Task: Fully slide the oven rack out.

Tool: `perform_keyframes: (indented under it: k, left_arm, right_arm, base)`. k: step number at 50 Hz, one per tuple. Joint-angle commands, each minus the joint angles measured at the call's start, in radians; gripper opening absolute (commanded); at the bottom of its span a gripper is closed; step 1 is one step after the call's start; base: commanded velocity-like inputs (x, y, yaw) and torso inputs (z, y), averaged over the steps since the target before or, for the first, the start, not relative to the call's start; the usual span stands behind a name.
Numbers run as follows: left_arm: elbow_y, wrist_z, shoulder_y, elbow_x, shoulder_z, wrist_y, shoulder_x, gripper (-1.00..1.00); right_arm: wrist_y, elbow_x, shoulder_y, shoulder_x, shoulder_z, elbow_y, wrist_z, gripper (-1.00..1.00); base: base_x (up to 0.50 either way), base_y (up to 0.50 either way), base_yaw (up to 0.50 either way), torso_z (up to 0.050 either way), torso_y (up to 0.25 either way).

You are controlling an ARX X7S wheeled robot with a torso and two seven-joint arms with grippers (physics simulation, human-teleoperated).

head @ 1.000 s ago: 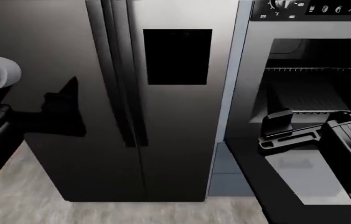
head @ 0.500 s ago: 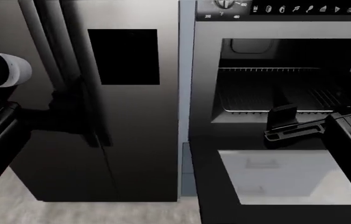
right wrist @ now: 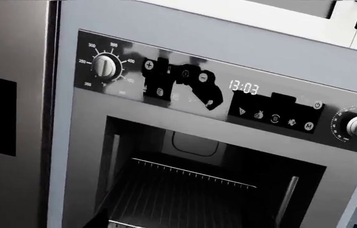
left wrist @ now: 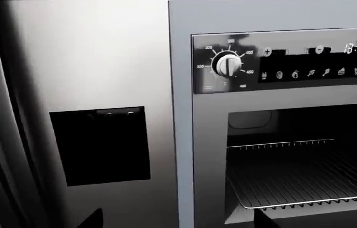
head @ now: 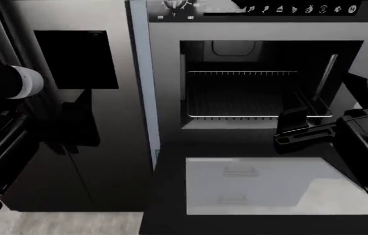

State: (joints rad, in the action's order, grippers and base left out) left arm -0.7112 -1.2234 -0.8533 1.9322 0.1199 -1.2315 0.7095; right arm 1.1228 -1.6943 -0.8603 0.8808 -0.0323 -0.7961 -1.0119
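Note:
The oven rack [head: 242, 95] is a silvery wire grid lying level inside the open oven cavity; it also shows in the left wrist view [left wrist: 305, 180] and the right wrist view [right wrist: 185, 194]. Its front bar sits about at the cavity mouth. My right gripper [head: 287, 128] hovers just in front of the rack's right front corner, above the lowered oven door [head: 269, 188], open and holding nothing. My left gripper [left wrist: 178, 224] faces the seam between fridge and oven, well left of the rack, with its dark fingertips [left wrist: 93, 221] spread wide and nothing between them.
A tall dark steel fridge [head: 66, 122] with a black dispenser panel [head: 76, 58] stands left of the oven. The oven's control panel [right wrist: 229, 95] with its knobs runs above the cavity. The dropped door juts toward me. Pale floor [head: 60, 223] shows at lower left.
The head view has swung right: fridge and oven slid left in the picture, and the oven cavity now sits right of its middle. The right gripper stays in front of the rack.

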Motion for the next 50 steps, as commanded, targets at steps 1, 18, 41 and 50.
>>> perform_keyframes:
  k: [1, 18, 41, 50]
  left_arm:
    - [-0.008, 0.029, 0.02, -0.021, 0.01, -0.002, 0.001, 1.0]
    - [-0.008, 0.05, 0.055, -0.068, 0.012, 0.009, -0.024, 1.0]
    - [-0.015, 0.062, 0.074, -0.082, 0.013, 0.02, -0.009, 1.0]
    - [-0.021, 0.058, 0.079, -0.077, 0.018, 0.03, 0.002, 1.0]
  right_arm:
    - [0.012, 0.01, -0.017, -0.007, -0.031, 0.014, -0.001, 1.0]
    - [0.003, -0.002, -0.025, -0.008, -0.046, 0.024, -0.013, 1.0]
    - [-0.011, 0.047, 0.007, -0.021, -0.053, 0.024, 0.024, 1.0]
    - [-0.017, 0.044, 0.0, -0.024, -0.06, 0.024, 0.02, 1.0]
  base:
    - [0.0, -0.5, 0.0, 0.0, 0.0]
    - [0.0, -0.5, 0.0, 0.0, 0.0]
    - [0.04, -0.41, 0.0, 0.0, 0.0]
    - [0.47, -0.03, 0.0, 0.0, 0.0]
